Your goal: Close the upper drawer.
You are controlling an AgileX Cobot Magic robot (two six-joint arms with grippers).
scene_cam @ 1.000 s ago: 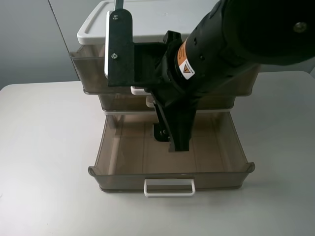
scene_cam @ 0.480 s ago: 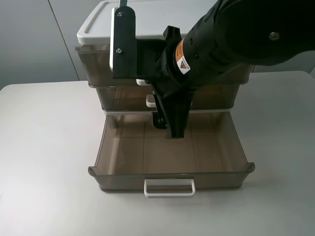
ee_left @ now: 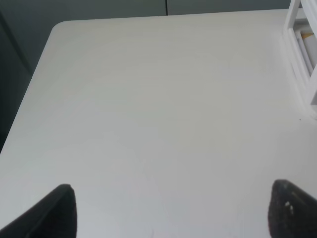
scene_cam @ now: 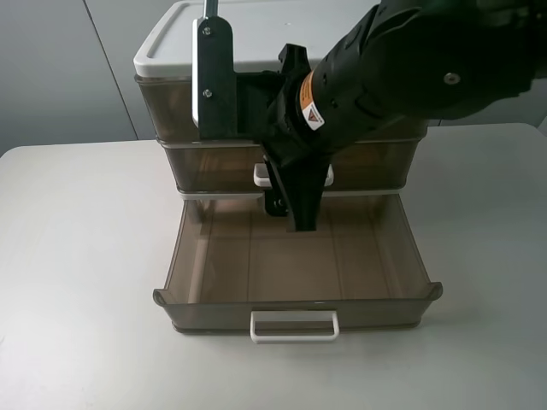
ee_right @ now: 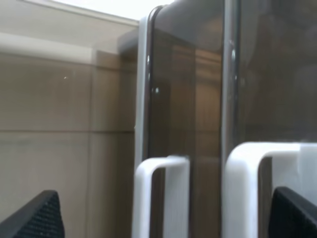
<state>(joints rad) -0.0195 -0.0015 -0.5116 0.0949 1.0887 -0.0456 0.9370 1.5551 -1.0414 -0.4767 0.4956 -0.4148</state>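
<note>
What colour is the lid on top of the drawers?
White. The lid shows best in the high camera view.

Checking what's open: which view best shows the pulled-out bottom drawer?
Exterior high: the bottom drawer shows nearly whole, pulled out, handle included. Left wrist shows none of it. Right wrist shows brown drawer fronts close up; which ones, I cannot tell.
</note>
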